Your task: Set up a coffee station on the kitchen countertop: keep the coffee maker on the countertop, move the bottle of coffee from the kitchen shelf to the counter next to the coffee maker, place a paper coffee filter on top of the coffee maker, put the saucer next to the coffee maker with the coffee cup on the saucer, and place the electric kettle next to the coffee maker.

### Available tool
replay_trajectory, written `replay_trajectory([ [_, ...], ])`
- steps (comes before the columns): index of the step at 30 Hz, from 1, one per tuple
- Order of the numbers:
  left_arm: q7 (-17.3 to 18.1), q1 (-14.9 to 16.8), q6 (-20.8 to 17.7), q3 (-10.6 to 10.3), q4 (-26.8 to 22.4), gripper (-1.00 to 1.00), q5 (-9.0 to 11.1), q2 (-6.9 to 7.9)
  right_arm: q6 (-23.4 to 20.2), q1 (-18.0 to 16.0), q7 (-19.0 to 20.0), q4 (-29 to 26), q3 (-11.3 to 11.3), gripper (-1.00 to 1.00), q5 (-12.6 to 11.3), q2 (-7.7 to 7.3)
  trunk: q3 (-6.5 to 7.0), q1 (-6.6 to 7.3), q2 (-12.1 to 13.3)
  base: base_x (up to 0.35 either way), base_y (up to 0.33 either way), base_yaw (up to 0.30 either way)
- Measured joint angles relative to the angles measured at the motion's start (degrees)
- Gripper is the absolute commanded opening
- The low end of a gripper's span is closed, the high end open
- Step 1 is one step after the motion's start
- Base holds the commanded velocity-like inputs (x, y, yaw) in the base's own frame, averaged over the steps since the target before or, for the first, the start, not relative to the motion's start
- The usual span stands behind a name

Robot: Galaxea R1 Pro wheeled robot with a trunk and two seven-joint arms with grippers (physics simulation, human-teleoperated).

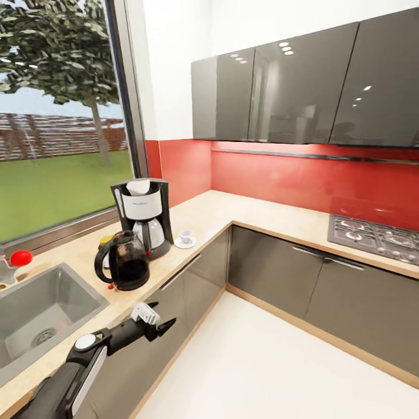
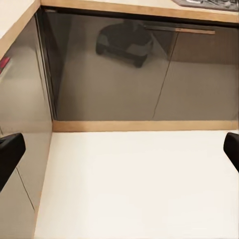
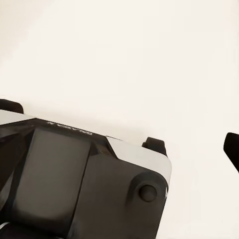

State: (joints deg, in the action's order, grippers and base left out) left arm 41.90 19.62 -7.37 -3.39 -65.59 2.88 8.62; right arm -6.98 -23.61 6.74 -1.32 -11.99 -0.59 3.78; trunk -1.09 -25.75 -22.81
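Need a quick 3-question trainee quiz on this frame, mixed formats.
1. True or false: the electric kettle stands on the countertop between the coffee maker and the sink.
2. What does the coffee cup sit on? A) sink rim B) saucer C) stove
3. Fill in: the left tool is ____ and holds nothing.

Key: 1 true; 2 B; 3 open.
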Motion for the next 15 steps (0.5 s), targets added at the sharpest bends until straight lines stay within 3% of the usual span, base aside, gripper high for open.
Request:
replay_trajectory([
  [15, 0.00, -0.08, 0.05, 0.00, 1.13, 1.00, -0.01, -0.06, 0.00, 0.00, 0.00, 0.00, 0.01, 1.00, 0.03, 0.00, 0.00, 0.00, 0.00, 0.000, 0.000, -0.263],
])
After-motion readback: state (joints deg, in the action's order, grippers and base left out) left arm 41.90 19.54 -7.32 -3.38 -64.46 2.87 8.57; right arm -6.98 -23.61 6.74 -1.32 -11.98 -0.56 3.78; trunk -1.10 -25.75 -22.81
